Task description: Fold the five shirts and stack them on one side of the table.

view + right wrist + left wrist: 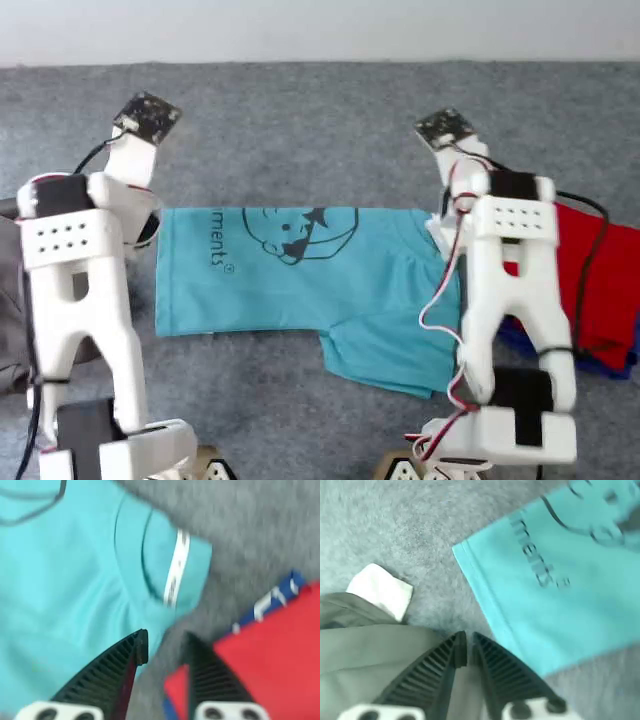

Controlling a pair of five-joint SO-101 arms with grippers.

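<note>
Teal shirt (300, 270): lies flat in the middle of the grey surface (300, 130) between the two arms. Its hem is toward the left arm and its collar toward the right.
Loose sleeve (390, 355): sticks out from the long near edge on the collar side. It probably needs tucking in before any further fold.
Left tool (468, 647): its fingers are nearly together with only a thin gap and hold nothing. It hangs over an olive shirt (365, 640) with a piece of white cloth sticking out from under it, and the hem corner (462, 552) is just beside it.
Right tool (167, 645): parted and empty. It sits over the strip of surface between the collar (175, 567) and the red shirt (270, 670), which lies on a blue garment (287, 582).
Step in hand: likely taking both ends of the teal shirt for the next fold.
Left-side advice: widen the fingers first, then pinch the hem corner only and stay off the olive cloth below.
Right-side advice: come down on the teal side of the gap, so the red shirt is not caught.
Lift: raise both ends together and evenly, keeping the cloth taut to avoid a skewed crease.
Risk: the thin fabric may bunch or slip on the rough surface.
</note>
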